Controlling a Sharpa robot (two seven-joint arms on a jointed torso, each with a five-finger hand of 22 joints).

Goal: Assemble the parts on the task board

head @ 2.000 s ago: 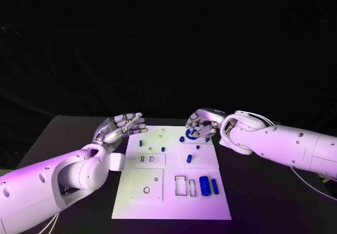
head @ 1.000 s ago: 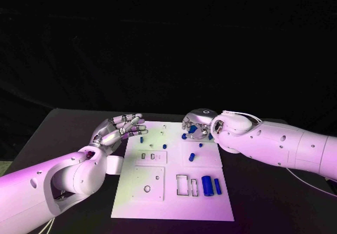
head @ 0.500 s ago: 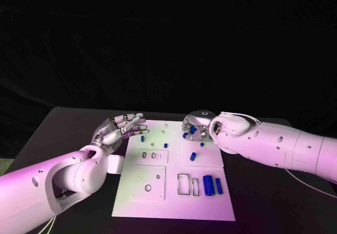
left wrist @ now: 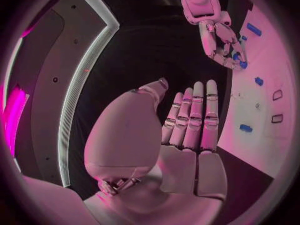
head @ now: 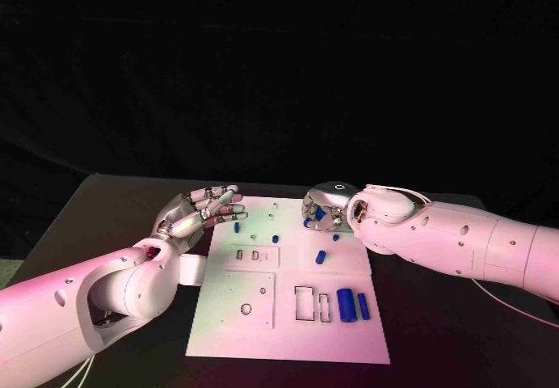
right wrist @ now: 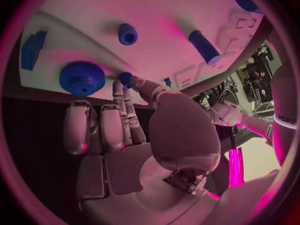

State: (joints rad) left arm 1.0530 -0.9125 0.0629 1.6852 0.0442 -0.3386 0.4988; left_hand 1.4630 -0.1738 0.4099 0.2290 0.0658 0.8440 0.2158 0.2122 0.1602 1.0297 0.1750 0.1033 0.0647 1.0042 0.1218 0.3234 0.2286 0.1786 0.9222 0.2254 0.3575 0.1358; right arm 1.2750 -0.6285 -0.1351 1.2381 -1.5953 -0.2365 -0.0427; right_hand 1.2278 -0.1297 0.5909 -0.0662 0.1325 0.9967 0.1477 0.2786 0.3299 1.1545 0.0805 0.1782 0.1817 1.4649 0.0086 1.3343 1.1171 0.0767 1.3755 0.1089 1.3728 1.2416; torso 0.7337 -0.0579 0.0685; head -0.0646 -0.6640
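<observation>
The white task board point(head: 233, 323) lies mid-bench with blue parts on it. From the head view the right hand point(head: 324, 208) hangs over the board's far edge, its grip hidden. The right wrist view shows more: its fingers point(right wrist: 125, 110) touch a small blue peg point(right wrist: 125, 78) beside a ridged blue gear point(right wrist: 82, 78); whether they pinch it I cannot tell. The left hand point(head: 200, 212) hovers at the board's far left corner, fingers spread, holding nothing. Readable writing: "sharpa" on my arm.

White task board point(head: 292, 323) w/ blue parts point(head: 346, 305), black table point(head: 443, 323).
</observation>
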